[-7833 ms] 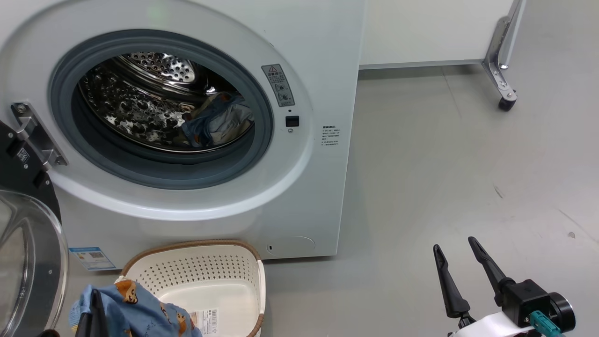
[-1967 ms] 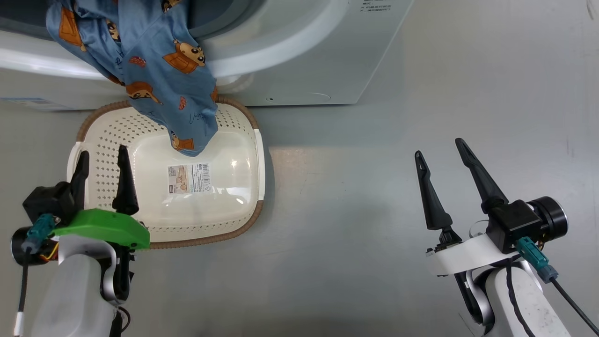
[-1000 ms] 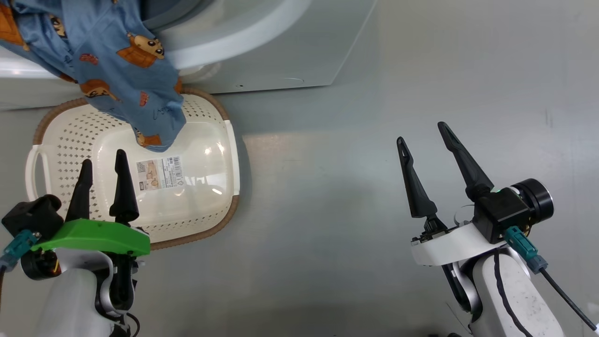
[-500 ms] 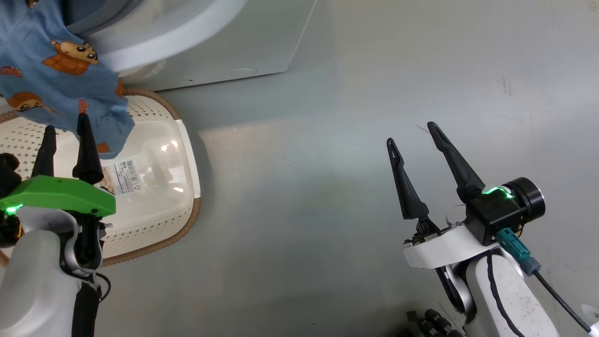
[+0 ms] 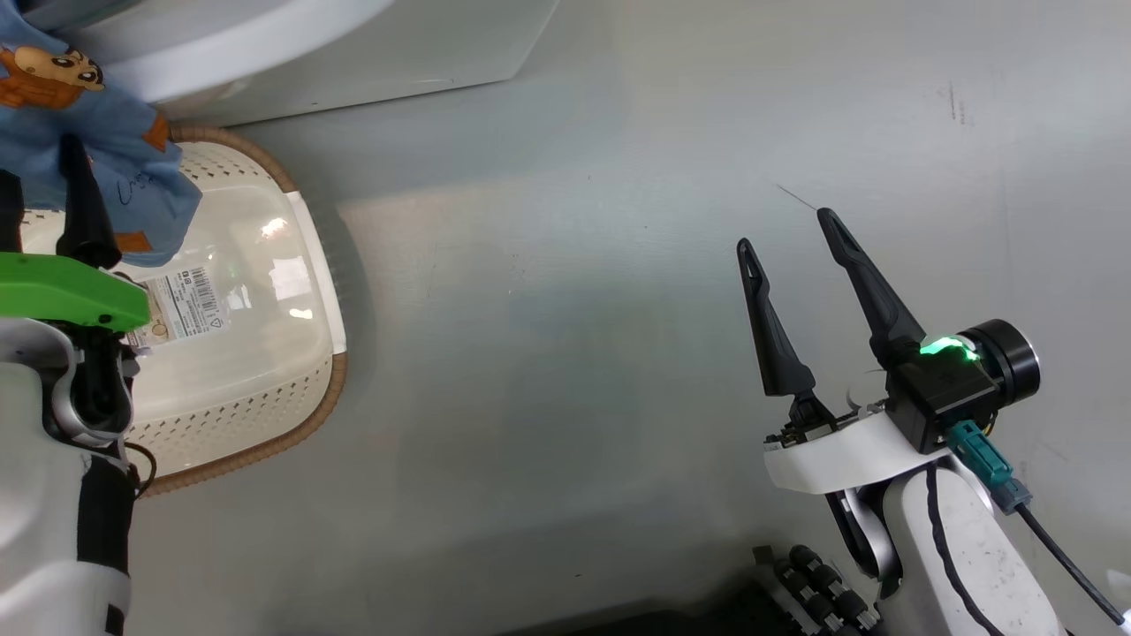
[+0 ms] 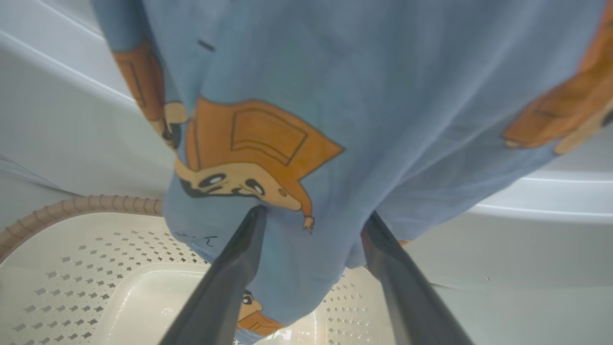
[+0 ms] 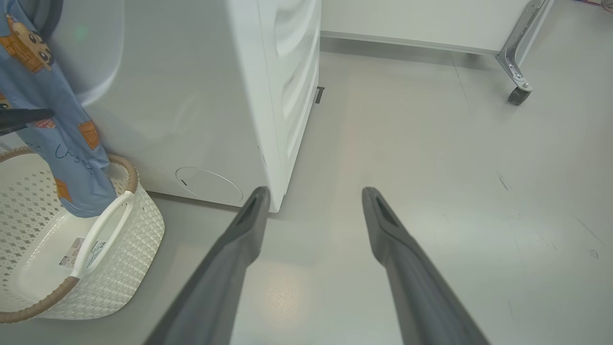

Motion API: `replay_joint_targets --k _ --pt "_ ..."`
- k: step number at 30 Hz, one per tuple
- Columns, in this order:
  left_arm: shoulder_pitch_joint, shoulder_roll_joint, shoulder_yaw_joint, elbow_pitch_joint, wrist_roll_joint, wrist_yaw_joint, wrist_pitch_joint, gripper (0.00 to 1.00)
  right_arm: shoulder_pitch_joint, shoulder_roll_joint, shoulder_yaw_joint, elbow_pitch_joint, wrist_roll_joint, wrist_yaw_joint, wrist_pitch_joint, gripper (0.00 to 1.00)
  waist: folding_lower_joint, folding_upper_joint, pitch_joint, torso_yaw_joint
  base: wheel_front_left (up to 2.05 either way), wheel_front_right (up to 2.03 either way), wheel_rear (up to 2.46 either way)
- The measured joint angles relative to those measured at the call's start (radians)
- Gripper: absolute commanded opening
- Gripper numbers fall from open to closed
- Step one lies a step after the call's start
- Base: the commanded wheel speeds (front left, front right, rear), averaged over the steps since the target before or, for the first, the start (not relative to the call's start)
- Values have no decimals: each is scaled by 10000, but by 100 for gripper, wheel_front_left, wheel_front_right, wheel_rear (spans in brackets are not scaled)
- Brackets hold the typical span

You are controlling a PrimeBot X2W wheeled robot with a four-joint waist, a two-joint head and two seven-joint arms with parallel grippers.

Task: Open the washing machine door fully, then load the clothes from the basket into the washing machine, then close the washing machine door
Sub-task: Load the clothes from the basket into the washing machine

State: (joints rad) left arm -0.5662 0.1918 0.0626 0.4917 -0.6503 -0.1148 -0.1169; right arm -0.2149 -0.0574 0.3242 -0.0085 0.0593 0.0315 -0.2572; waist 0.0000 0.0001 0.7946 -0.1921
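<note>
Washing machine (image 5: 371, 53) sits in the top left corner of your head view, white front toward you, standing on the grey floor (image 5: 574, 309). Your right wrist view takes it from its corner, with the front panel and the ribbed side both showing. The basket (image 5: 256, 420) rests on the floor right against the machine's foot, brown rim up. Of the clothes (image 6: 383, 96) you have one light blue piece printed with orange-brown cartoon animals. It hangs down the machine's front from above, and its lower end dangles inside the basket, toward the machine side. Your left gripper (image 6: 314, 214) is raised right at that hanging cloth, its two dark fingers spread wide with nothing pinched. The fabric drapes just beyond the tips, across the gap between them, and you cannot tell whether the tips touch it. Your right gripper (image 5: 785, 228) hovers over bare floor to the machine's right, well apart from basket and garment, fingers likewise spread and empty. A castor (image 7: 517, 96) on a metal leg stands far back on the floor, and a barcode label (image 5: 181, 300) lies on the basket's glossy bottom
</note>
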Motion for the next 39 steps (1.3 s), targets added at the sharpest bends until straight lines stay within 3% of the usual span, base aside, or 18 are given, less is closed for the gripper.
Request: replay_joint_targets --k 8,9,10,11,12,19,26,39 --pt "-701 169 73 564 6 -2 -456 100 -74 12 58 2 -2 -67 0 100 0 0 144 -12 0 0 0" --pt "-712 161 75 591 4 -2 -550 90 -74 12 58 4 -2 -77 0 100 0 0 151 -12 0 0 0" --pt "-737 159 75 642 6 -2 -642 37 -74 13 58 4 -2 -77 0 100 0 0 157 -11 0 0 0" --pt "-762 159 71 711 8 -2 -706 15 -74 12 58 8 -2 -77 0 100 0 0 160 -9 0 0 0" --pt "-802 159 69 784 17 -2 -740 0 -74 12 58 10 -2 -79 0 100 0 0 162 -7 0 0 0" --pt "-849 169 -73 1074 211 -4 -1104 0 -74 13 -21 35 -2 -167 0 100 0 0 115 68 0 0 0" --pt "-980 -176 -71 719 207 -92 -1325 0 -83 15 -115 140 19 -238 0 100 0 0 -128 333 0 0 0" --pt "-646 -119 663 -1659 199 -94 -1354 0 -107 10 370 481 594 -148 0 100 0 0 -1034 759 0 0 0"
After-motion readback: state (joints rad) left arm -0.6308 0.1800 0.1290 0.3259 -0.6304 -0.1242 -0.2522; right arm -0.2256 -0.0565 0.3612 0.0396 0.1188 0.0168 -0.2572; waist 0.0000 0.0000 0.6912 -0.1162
